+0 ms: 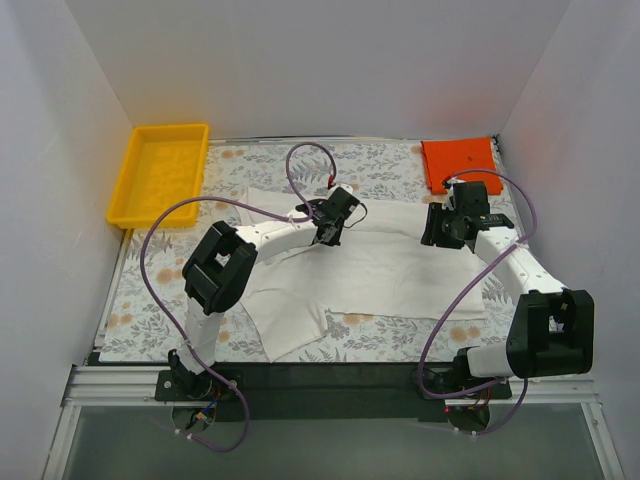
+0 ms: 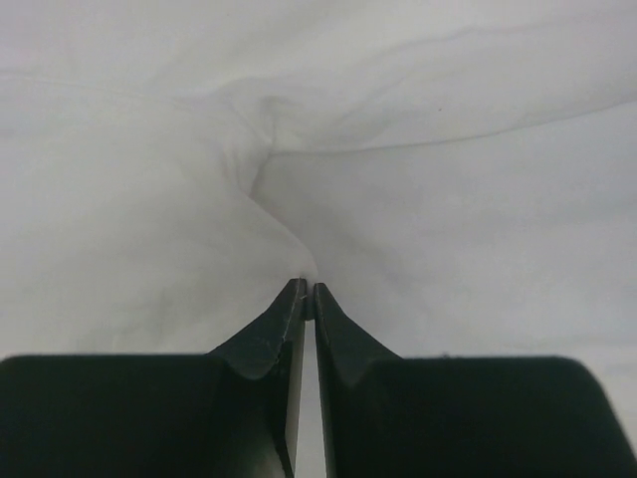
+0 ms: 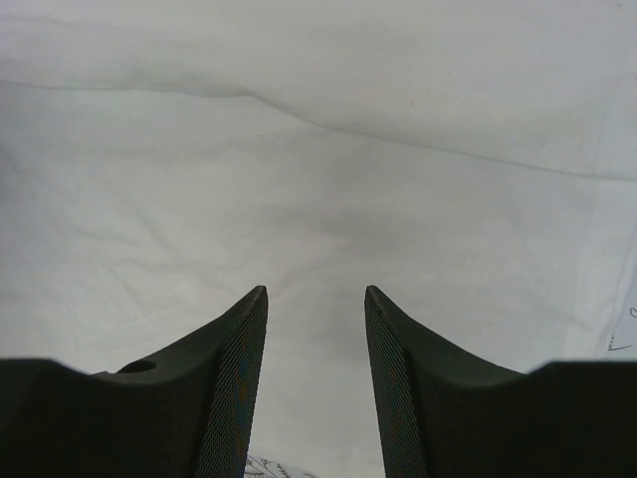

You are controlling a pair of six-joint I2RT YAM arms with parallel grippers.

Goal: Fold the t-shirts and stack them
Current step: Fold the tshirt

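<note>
The large white t-shirt (image 1: 390, 270) lies spread across the middle of the flowered table, its print not showing. My left gripper (image 1: 326, 232) is at the shirt's middle, shut on a pinch of the white cloth (image 2: 289, 239), which puckers toward the fingertips (image 2: 295, 299). My right gripper (image 1: 443, 232) is open over the shirt's right part; only white cloth (image 3: 318, 199) shows between its fingers (image 3: 254, 309). The orange-red t-shirt (image 1: 459, 162), folded to a small square, lies at the back right corner, just behind the right gripper.
A yellow plastic tray (image 1: 160, 172) stands at the back left corner of the table. White walls close in the left, back and right sides. Purple cables (image 1: 300, 160) loop above both arms.
</note>
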